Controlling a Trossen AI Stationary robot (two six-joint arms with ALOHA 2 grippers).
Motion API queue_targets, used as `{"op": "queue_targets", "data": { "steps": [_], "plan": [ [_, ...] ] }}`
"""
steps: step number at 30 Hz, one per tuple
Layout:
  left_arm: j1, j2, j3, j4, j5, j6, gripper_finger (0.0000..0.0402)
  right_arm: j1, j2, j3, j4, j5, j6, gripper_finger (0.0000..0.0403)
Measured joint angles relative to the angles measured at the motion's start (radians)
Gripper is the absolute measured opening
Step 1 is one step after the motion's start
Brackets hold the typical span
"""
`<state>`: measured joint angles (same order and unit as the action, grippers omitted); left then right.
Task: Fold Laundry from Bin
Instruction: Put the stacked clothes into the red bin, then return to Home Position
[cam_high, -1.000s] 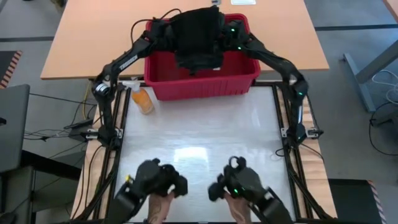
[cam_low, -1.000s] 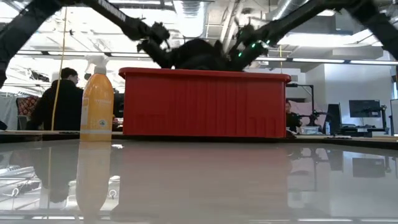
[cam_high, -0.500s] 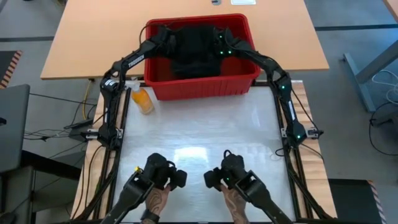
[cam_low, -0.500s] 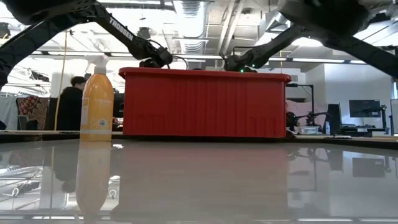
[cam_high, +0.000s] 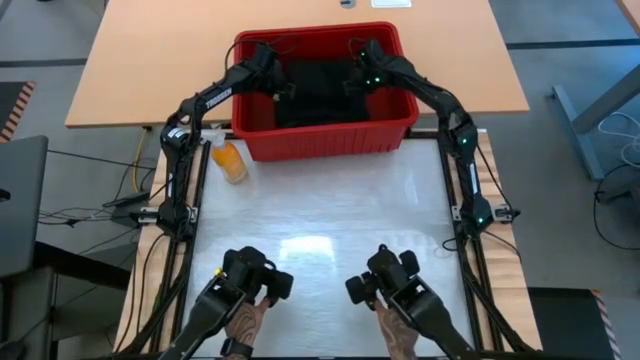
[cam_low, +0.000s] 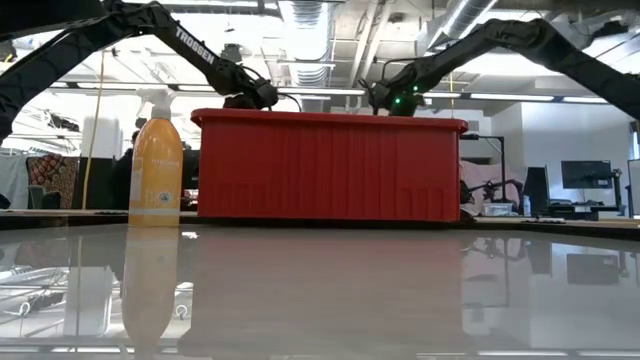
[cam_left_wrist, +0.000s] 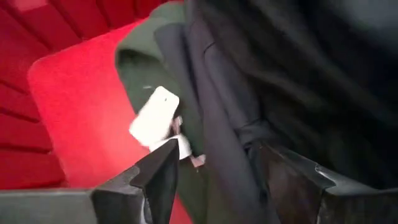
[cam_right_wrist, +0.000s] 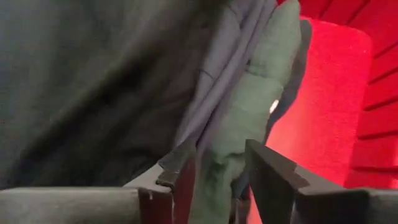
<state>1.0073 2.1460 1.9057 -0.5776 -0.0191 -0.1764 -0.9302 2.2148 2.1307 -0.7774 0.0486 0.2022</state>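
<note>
1. An orange spray bottle (cam_high: 229, 160) stood on the table (cam_high: 320, 215) outside the bin's left near corner, well apart from both pincers.
2. The left gripper (cam_high: 272, 82) hung inside the left end of the red bin (cam_high: 325, 135), just over the laundry (cam_high: 315, 90). In the left wrist view its two fingers (cam_left_wrist: 163, 177) stood spread, with nothing clamped between them: released.
3. Ahead of that gripper lay a dark olive-green piece (cam_left_wrist: 140, 68) carrying a white tag (cam_left_wrist: 155, 116), and beside it charcoal trousers (cam_left_wrist: 273, 81) in heavy folds. The bin's red floor (cam_left_wrist: 74, 112) showed bare on the olive piece's far side from the trousers.
4. The whole pile lay between the two grippers, heaped within the bin and below its rim in the low view.
5. The right gripper (cam_high: 358, 82) hung inside the right end of the bin, facing the left one across the pile.
6. In the right wrist view its fingers (cam_right_wrist: 267, 174) stood parted around a fold of the olive cloth (cam_right_wrist: 249, 124). The gap looked loose rather than clenched, though I could not tell for certain whether the pads touched the cloth.
7. A person's two hands (cam_high: 250, 315) rested on control handles at the near edge of the table, far from both pincers.
</note>
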Motion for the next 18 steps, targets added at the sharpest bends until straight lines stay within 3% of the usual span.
{"op": "queue_targets", "data": {
  "steps": [5, 11, 18],
  "plan": [
    [-0.001, -0.010, 0.000, -0.033, -0.058, 0.002, 0.0204, 0.001, -0.037, 0.000, -0.031, 0.011, -0.047, 0.0152],
    [-0.009, -0.062, -0.002, -0.043, -0.050, -0.001, 0.0188, 0.001, -0.111, -0.001, -0.027, 0.012, -0.065, 0.0142],
    [-0.044, -0.158, -0.002, -0.080, -0.185, 0.029, 0.0169, 0.013, -0.190, -0.002, -0.030, 0.009, -0.080, 0.0140]
  ]
}}
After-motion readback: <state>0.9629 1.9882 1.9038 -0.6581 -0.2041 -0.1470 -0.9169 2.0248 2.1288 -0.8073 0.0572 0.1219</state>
